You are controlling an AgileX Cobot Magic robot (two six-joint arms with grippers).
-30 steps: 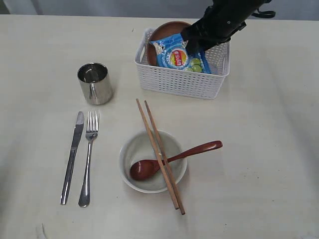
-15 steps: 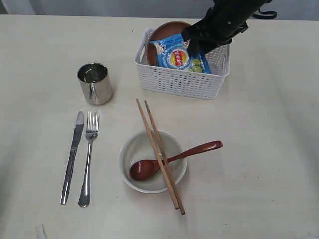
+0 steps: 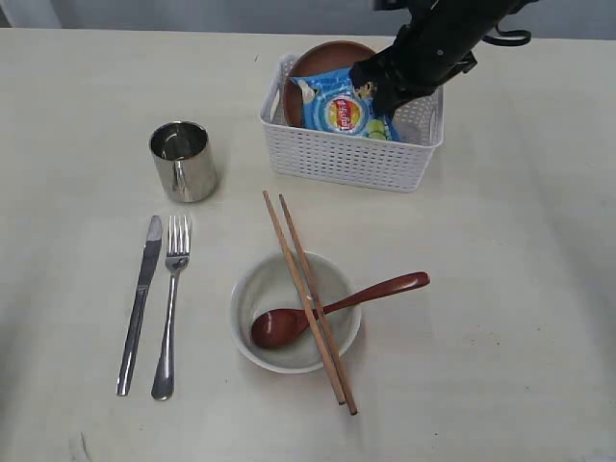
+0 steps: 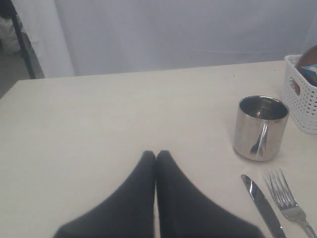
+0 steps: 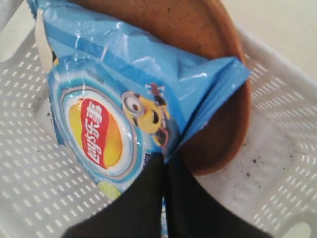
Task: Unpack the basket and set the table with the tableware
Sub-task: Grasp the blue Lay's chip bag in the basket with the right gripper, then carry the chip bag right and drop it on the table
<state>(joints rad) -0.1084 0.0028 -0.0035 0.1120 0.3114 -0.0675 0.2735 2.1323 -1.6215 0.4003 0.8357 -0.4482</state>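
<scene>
- Right gripper (image 5: 166, 159) had just snapped its jaws closed on the chip bag (image 3: 339, 108) edge, and the bag still sat in the basket (image 3: 346, 159)
- Plate (image 3: 325, 58) lay in the basket under the bag; clearing the bag should free it
- Left gripper (image 4: 156, 154) hung over the worktop (image 4: 99, 129), jaws closed, empty

Blue chip bag (image 3: 344, 111): glossy, crinkled, yellow-red logo, cartoon figure; tilted, near far edge of tabletop (image 3: 520, 289), right of centre.
</scene>
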